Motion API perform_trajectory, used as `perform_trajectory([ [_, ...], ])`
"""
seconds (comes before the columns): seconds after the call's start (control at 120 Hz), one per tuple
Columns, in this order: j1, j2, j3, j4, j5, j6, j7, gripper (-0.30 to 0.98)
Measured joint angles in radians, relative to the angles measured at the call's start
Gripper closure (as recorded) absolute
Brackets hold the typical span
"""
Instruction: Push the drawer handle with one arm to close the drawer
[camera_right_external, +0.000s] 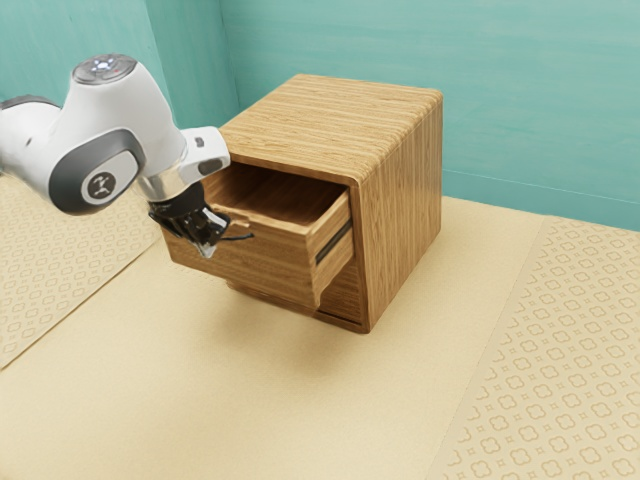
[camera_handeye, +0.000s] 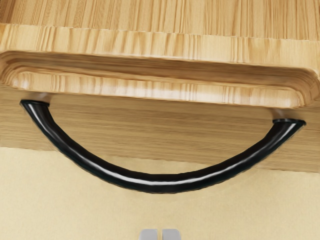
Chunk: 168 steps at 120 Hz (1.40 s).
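Pincer (camera_handeye: 160, 234) pressed together near handle (camera_handeye: 162, 184); contact unclear.
Drawer (camera_right_external: 265, 265) judged light; handle judged rigid, slick: push 1 spot, mid-handle.

Teal walls (camera_right_external: 540, 100), cream floor (camera_right_external: 280, 410), 2 patterned areas (camera_right_external: 560, 380)

A curved, glossy black handle (camera_handeye: 159, 183) is bowing out from the front of the brown, wood-grained drawer (camera_right_external: 270, 267), lying just beside the black two-finger gripper (camera_right_external: 207, 248) and obstructing straight passage to that front. Between bow and front, a gap is opening. The drawer is jutting from a boxy, striped wooden cabinet (camera_right_external: 405, 190), whose side wall is barring passage toward the exterior view's right. Over the drawer's hollow, room is opening from above, while the cabinet is blocking the far side. Nearer, free room is stretching above the cream floor (camera_right_external: 250, 410).
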Motion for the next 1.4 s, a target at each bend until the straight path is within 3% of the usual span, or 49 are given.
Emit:
perform_trajectory([
  [0.358, 0.001, 0.222, 0.000, 0.236, -0.005, -0.002, 0.068, 0.79],
  [1.1, 0.032, 0.411, 0.003, 0.435, -0.077, 0.001, 0.246, 0.79],
  [1.4, 0.028, 0.065, 0.006, 0.090, -0.139, 0.035, 0.231, 0.78],
])
